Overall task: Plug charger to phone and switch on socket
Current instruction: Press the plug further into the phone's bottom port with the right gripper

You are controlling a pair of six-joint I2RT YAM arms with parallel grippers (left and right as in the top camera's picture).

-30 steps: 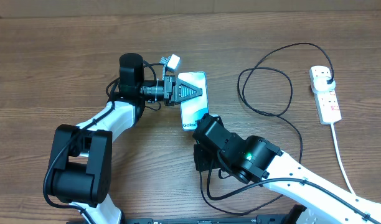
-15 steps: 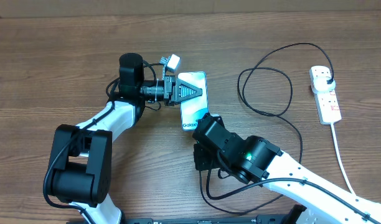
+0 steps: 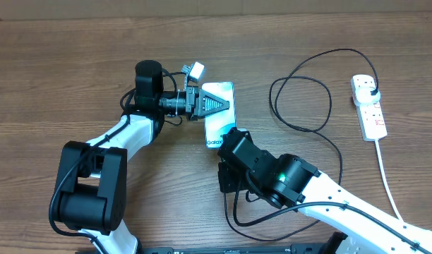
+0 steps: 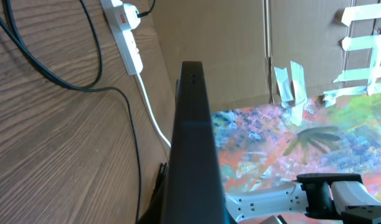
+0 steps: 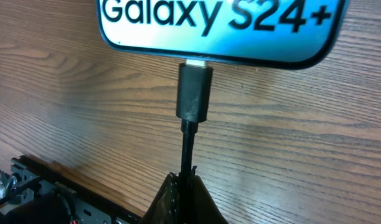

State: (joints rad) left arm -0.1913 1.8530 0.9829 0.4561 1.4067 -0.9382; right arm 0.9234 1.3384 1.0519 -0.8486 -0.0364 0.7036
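2 grippers are clamped tight. The right gripper (image 5: 185, 190) pinches the cable of the charger (image 5: 195, 93) just below its connector, whose tip meets the bottom edge of the phone (image 5: 215, 25). The left gripper (image 3: 223, 104) grips the phone from its long side, 1 finger lying across the screen, above the wooden bench (image 3: 61, 63). The blue screen reads "Galaxy S24+". The black cable loops right to the white socket (image 3: 370, 113), where its plug sits. Compared with 1 second ago, the right gripper has edged slightly toward the phone.
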